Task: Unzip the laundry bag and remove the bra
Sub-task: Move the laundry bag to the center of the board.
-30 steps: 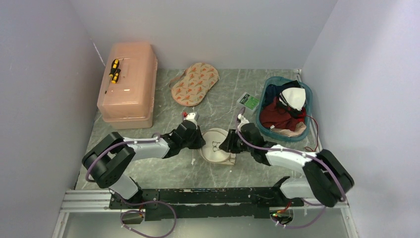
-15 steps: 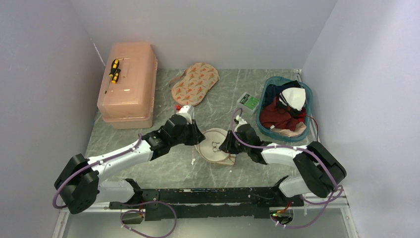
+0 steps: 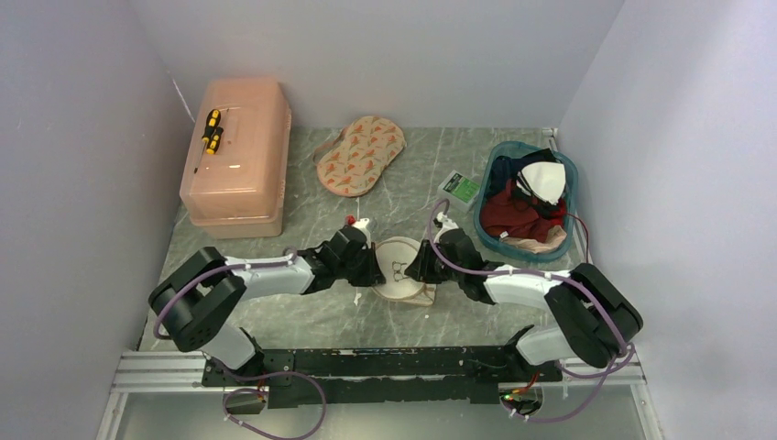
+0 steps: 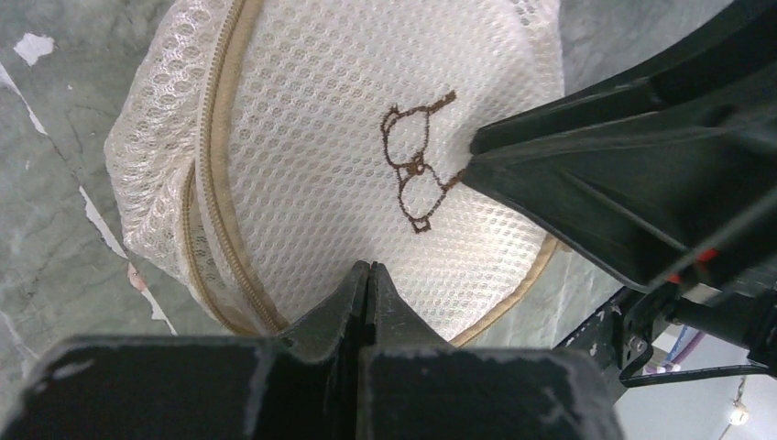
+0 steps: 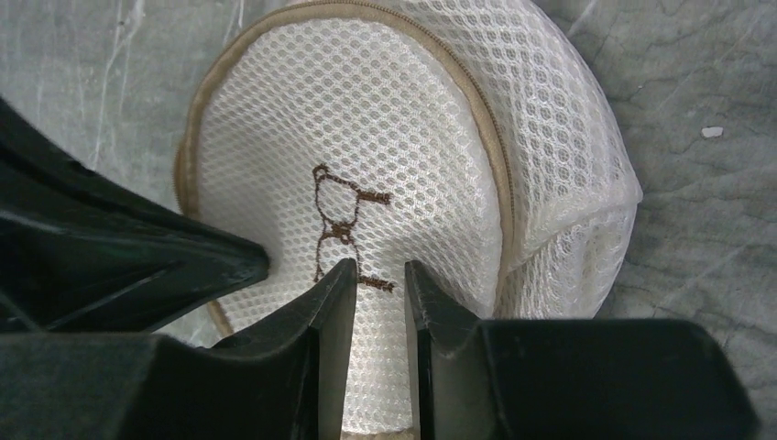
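Note:
The white mesh laundry bag (image 3: 400,268) lies on the table between my two grippers, its round lid with the dark bra icon facing up. My left gripper (image 3: 371,266) is shut, its tips (image 4: 368,268) at the lid's left rim beside the cream zipper (image 4: 213,183); nothing shows between its jaws. My right gripper (image 3: 420,266) rests on the lid (image 5: 366,137) next to the icon, its jaws a narrow gap apart (image 5: 380,266) with mesh showing between. The zipper looks closed along the part I see. The bra is hidden.
A pink plastic box (image 3: 236,156) with a yellow-black screwdriver (image 3: 212,130) stands at the back left. A beige two-cup piece (image 3: 360,154) lies at the back middle. A teal basket (image 3: 570,179) of clothes and a green card (image 3: 464,188) are at the right.
The left arm stretched out half a second ago and has folded back, its gripper staying at the bag's left rim. The bag shifted slightly. The right gripper stayed on the lid.

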You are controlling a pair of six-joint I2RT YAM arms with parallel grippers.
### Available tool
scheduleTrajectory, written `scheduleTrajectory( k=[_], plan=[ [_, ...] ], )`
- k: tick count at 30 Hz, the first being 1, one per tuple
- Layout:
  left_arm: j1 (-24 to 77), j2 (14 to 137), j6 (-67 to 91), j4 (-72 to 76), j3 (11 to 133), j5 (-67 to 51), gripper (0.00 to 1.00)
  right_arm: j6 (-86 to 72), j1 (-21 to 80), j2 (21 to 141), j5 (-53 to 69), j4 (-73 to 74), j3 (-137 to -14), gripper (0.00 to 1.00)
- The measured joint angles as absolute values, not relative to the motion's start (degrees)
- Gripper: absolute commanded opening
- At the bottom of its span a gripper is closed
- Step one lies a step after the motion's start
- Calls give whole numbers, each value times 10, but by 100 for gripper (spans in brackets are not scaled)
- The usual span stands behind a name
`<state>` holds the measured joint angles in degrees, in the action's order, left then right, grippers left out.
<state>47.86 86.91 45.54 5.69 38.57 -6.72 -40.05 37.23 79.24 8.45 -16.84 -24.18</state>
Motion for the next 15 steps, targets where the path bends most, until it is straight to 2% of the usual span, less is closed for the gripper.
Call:
scheduleTrajectory(
  k=[11,15],
  plan=[
    [479,939,459,140,383,-53,3,-396,372,769,73,-162,-239,41],
    [480,936,458,147,379,-49,4,-390,372,740,68,-144,-237,54]
  ],
)
